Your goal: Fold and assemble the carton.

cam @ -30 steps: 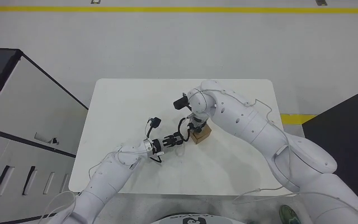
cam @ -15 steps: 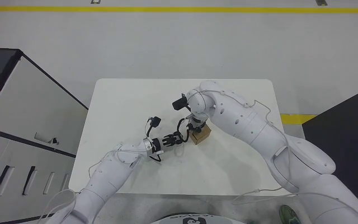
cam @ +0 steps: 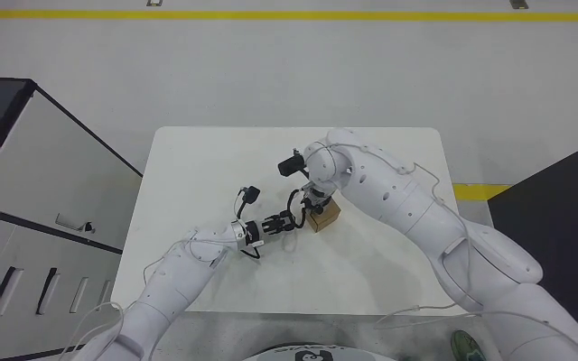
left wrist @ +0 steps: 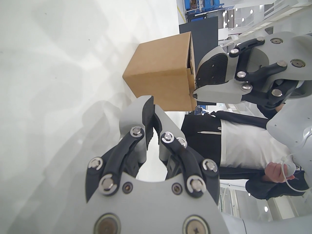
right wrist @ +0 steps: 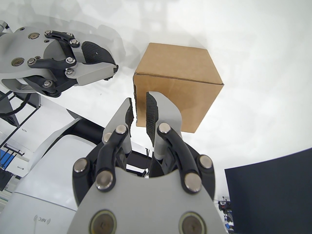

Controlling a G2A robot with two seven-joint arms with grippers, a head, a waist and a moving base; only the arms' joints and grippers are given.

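Closed carton (cam: 329, 215) on table (cam: 199, 180), contents hidden, right gripper (right wrist: 139, 97) seemingly touching top

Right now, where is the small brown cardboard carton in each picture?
Top view: small brown cardboard carton near the middle of the white table.
Left wrist view: carton just beyond the left gripper.
Right wrist view: carton just beyond the right gripper.
Shared landmark: that white table beneath it.

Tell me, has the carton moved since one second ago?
No. The carton keeps the same place against the table edges in the top view.
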